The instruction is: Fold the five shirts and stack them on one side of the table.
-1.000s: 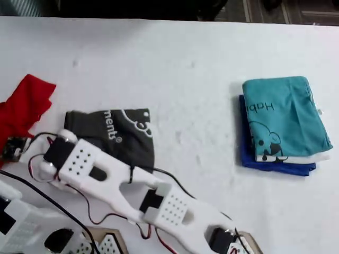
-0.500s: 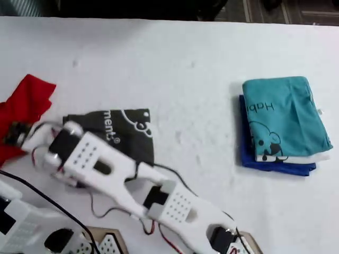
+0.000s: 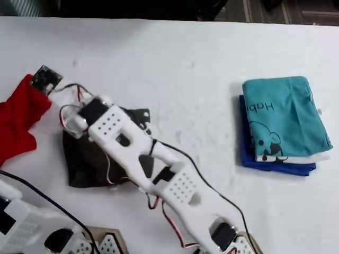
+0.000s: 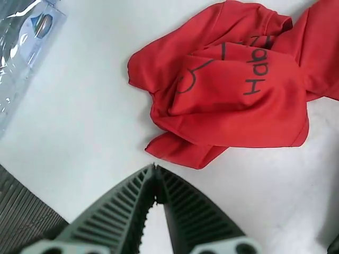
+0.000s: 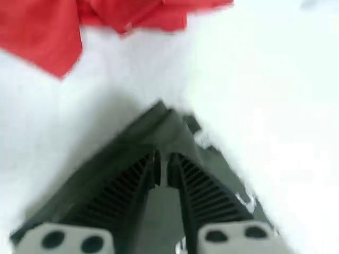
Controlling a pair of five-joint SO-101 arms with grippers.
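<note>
The right arm lies slantwise across the near part of the white surface, reaching over the black shirt, which lies mostly flat under it. In the right wrist view the right claw is narrowed almost to touching and pinches an edge of the black shirt, the cloth pulled up into a tent around its tips. Just beyond it is the red shirt, which in the high view lies crumpled at the surface's left edge, close to the black one. The left claw hangs above bare surface just beside the red shirt, its two fingers pressed together with nothing between them; a clear plastic bag lies off to one side. Well apart, on the right side of the surface, a neat stack sits with a folded teal shirt on top, a white shirt showing at its edge, and a blue shirt underneath.
</note>
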